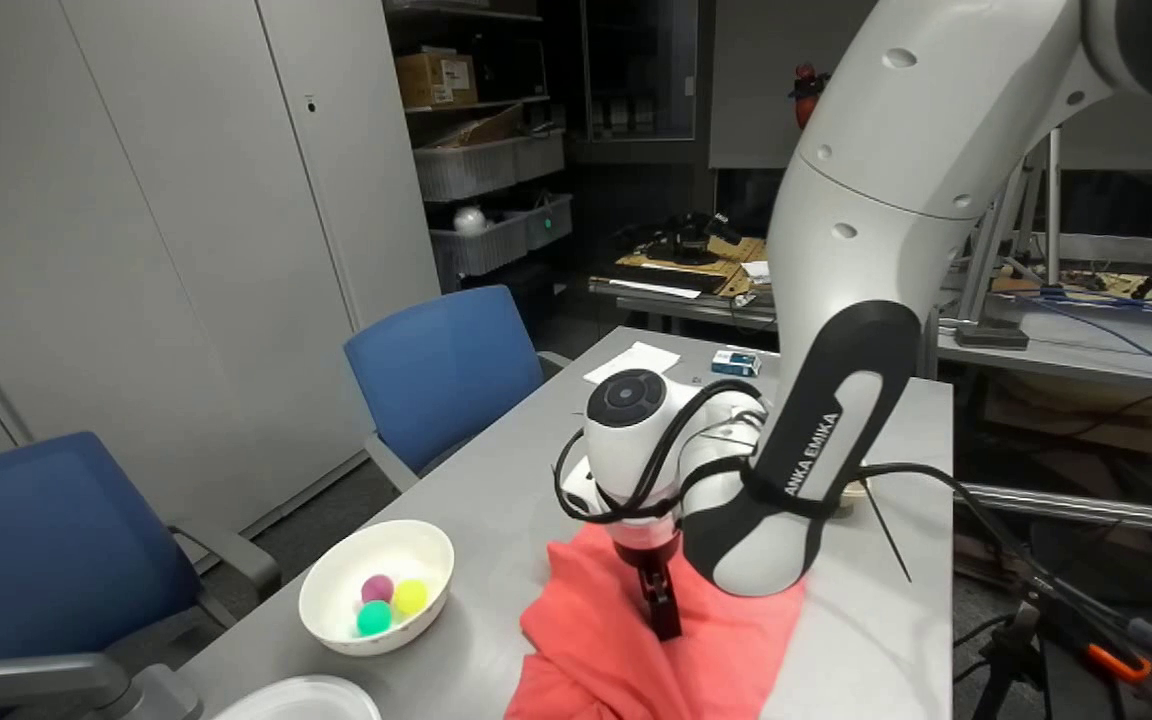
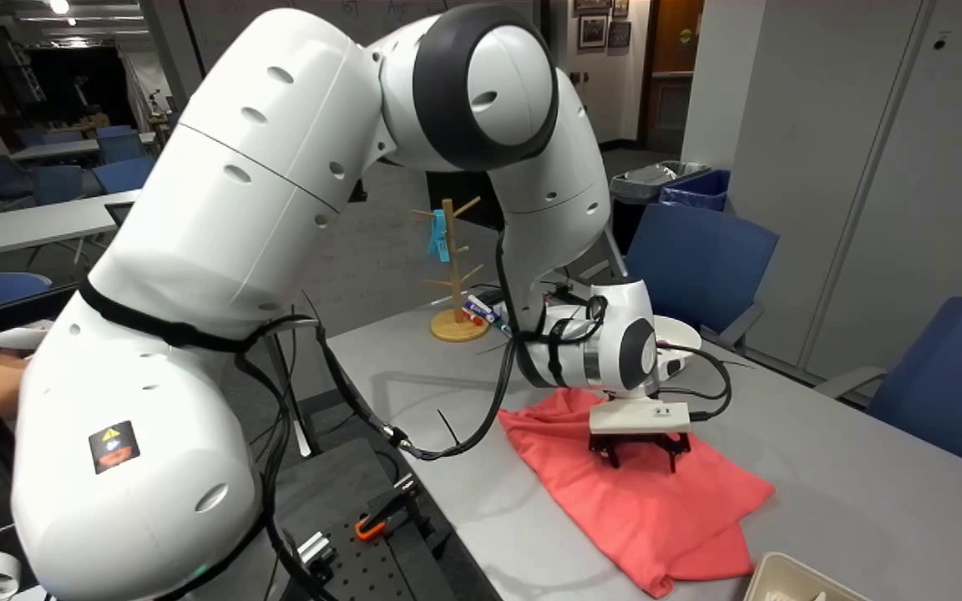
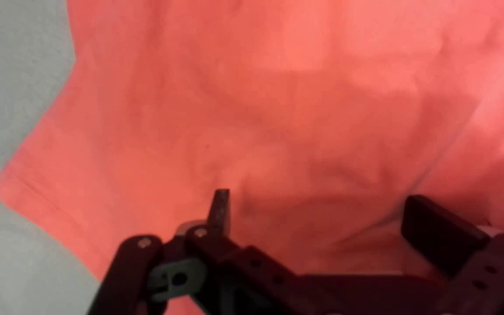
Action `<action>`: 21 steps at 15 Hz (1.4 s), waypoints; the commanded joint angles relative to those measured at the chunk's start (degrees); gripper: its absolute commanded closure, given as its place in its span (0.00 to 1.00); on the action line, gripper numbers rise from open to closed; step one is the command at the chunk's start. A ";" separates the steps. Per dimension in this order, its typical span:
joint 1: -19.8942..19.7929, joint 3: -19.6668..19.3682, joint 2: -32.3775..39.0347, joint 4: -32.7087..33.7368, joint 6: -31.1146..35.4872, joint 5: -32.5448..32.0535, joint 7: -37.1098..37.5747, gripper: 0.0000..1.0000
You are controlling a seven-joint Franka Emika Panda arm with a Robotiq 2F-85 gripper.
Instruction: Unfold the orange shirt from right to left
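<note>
Hand (image 3: 316, 195) spread ovr orange shirt (image 2: 669, 517), gray tbl (image 2: 857, 484), blue chairs (image 1: 441, 375)

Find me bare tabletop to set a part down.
Free: table between the white bowl and orange shirt; in an exterior view, table bordered by shirt, beige tray and the edge facing the blue chair. Crowded: the shirt's area, open gripper over it, contact unclear; foot of the wooden stand, markers beside it.

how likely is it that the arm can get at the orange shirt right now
Probably yes: the open hand is directly over the orange shirt, with nothing visible in the way.
</note>
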 commanded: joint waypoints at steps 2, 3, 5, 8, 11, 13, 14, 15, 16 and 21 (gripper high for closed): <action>-0.82 1.56 -7.42 -3.35 -6.91 0.99 -0.43 0.00; -0.90 1.69 -9.13 -4.00 -8.49 1.03 -0.20 0.00; -1.75 2.55 -13.67 -6.14 -11.73 2.05 -0.05 0.00; -3.42 4.00 -20.97 -10.06 -15.44 5.24 1.08 0.00; -5.18 5.71 -28.20 -14.23 -17.30 10.72 2.43 0.00; -5.76 6.60 -32.56 -16.78 -17.42 14.28 3.92 0.00; -5.79 7.00 -34.68 -18.03 -17.15 15.80 4.84 0.00; -5.67 7.31 -36.69 -19.25 -16.71 16.86 5.97 0.00; -5.43 7.56 -38.50 -20.34 -16.31 17.58 7.14 0.00; -4.31 10.02 -46.66 -25.93 -14.59 18.32 13.53 0.00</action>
